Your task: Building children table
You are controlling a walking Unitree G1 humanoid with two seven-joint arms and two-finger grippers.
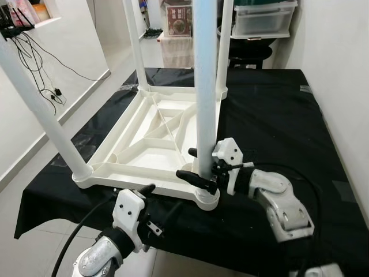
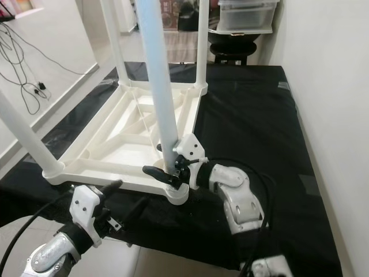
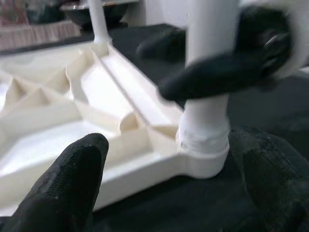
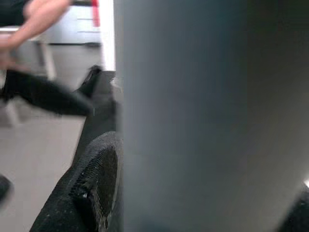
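Fingers (image 1: 193,178) of the right gripper (image 1: 193,165) clamped round the near leg (image 1: 205,86), just above its socket (image 1: 207,199).

Nearest, at about 7 o'clock, the left gripper (image 1: 151,203) hangs off the table edge with fingers spread, holding nothing, pointed at that same corner. Next comes the upturned tabletop (image 1: 155,141) on the black cloth (image 1: 277,121), three other legs already standing in it out toward 10 to 12 o'clock. I'd say keep the leg dead vertical and push straight down till it seats; use the left to pin the frame so it doesn't slide.
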